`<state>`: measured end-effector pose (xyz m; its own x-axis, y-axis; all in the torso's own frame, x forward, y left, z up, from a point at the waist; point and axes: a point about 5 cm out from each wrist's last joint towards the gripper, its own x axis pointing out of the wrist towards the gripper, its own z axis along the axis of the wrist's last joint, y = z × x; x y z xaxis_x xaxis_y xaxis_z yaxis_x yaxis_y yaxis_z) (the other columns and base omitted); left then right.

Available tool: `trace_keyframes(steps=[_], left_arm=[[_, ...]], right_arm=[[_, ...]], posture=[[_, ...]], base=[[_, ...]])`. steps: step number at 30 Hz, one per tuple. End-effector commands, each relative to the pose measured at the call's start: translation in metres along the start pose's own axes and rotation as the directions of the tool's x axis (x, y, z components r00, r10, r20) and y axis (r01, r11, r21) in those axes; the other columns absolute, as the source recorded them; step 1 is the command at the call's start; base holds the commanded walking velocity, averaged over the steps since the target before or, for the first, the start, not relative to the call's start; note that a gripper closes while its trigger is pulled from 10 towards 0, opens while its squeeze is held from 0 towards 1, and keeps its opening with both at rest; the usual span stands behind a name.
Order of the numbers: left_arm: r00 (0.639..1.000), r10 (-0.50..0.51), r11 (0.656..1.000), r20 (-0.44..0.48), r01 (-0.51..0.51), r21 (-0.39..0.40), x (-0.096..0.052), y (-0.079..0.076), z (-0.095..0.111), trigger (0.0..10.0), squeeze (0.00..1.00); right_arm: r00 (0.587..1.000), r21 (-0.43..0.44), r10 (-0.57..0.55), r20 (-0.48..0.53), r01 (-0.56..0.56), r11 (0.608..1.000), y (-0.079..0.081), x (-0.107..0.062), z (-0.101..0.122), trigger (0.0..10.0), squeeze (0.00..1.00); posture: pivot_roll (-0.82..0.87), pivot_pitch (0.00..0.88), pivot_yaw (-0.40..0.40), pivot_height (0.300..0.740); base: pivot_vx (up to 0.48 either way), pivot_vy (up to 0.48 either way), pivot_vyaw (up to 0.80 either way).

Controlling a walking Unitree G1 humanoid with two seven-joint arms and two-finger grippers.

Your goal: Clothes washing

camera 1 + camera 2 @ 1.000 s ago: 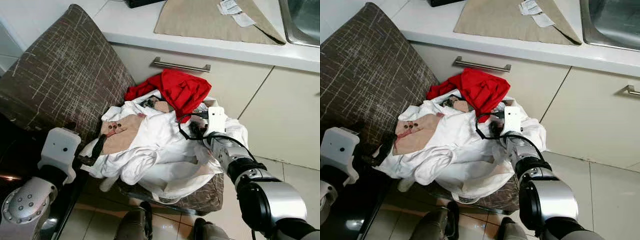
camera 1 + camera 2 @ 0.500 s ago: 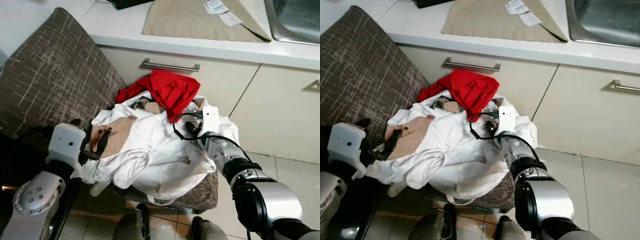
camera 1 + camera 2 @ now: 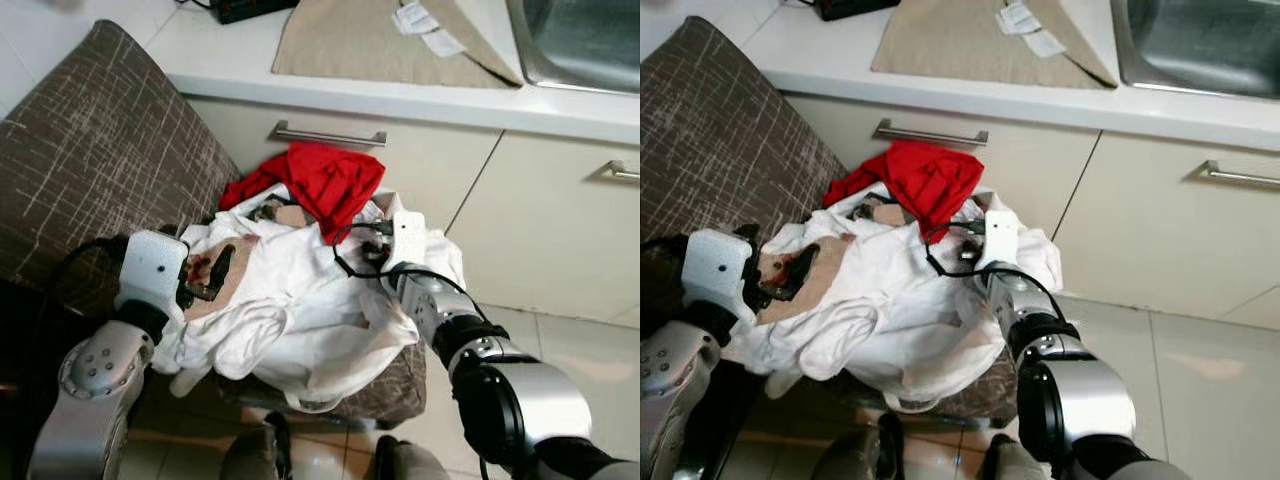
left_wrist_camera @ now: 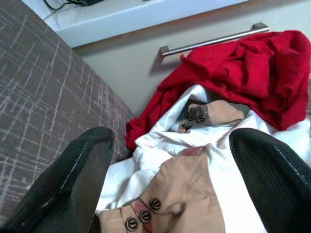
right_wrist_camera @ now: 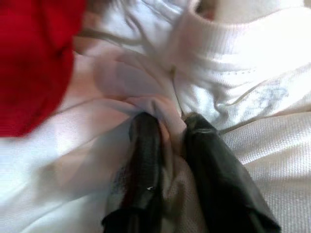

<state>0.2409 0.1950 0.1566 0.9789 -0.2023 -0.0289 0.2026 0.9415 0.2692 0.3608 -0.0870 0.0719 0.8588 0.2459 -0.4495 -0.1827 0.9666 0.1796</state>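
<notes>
Now right hand [image 5: 167,128] pinches white garment [image 3: 320,310] — beside red cloth [image 3: 335,180].

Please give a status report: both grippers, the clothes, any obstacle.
Left gripper open over beige buttoned garment. Right gripper shut on white garment. Red garment lies on top of the pile, against the cabinet drawer.
</notes>
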Motion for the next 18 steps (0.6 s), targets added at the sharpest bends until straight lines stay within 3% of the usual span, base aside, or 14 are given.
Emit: trace_keyframes(steps=[1, 4, 5, 6, 10, 18], left_arm=[[1.000, 0.013, 1.000, -0.009, -0.013, 0.002, 0.001, -0.001, -0.005, 10.0, 0.00], [1.000, 0.020, 1.000, -0.002, -0.020, -0.003, 0.004, -0.003, -0.006, 10.0, 0.00], [1.000, 0.029, 1.000, 0.010, -0.029, -0.009, 0.008, -0.005, -0.006, 10.0, 0.00], [1.000, 0.029, 1.000, 0.010, -0.029, -0.009, 0.008, -0.005, -0.006, 10.0, 0.00], [0.998, 0.043, 0.999, 0.037, -0.043, -0.013, 0.016, -0.005, -0.003, 10.0, 0.00], [0.995, 0.066, 0.998, 0.068, -0.066, -0.015, 0.025, -0.004, -0.003, 10.0, 0.00]], right_arm=[[0.998, -0.002, 0.052, -0.023, -0.052, 0.999, 0.010, 0.001, -0.001, 0.0, 0.00], [0.997, 0.005, 0.072, -0.004, -0.072, 0.997, 0.013, 0.002, 0.006, 0.0, 0.00], [0.994, -0.011, 0.095, 0.046, -0.095, 0.995, 0.018, 0.003, 0.024, 0.0, 0.00], [0.994, -0.011, 0.095, 0.046, -0.095, 0.995, 0.018, 0.003, 0.024, 0.0, 0.00], [0.976, -0.059, 0.149, 0.160, -0.141, 0.988, 0.028, 0.002, 0.066, 0.0, 0.00], [0.921, -0.122, 0.233, 0.312, -0.204, 0.971, 0.044, -0.008, 0.124, 0.0, 0.00]], posture=[[0.10, 0.125, -0.004, 0.740], [0.10, 0.109, -0.015, 0.740], [0.09, 0.091, -0.023, 0.740], [0.09, 0.091, -0.023, 0.740], [0.08, 0.059, -0.038, 0.740], [0.08, 0.026, -0.053, 0.740]], base=[[0.000, 0.000, 0.00], [0.000, 0.000, 0.00], [0.000, 0.000, 0.00], [0.000, 0.000, 0.00], [0.000, 0.000, 0.00], [0.000, 0.000, 0.00]])
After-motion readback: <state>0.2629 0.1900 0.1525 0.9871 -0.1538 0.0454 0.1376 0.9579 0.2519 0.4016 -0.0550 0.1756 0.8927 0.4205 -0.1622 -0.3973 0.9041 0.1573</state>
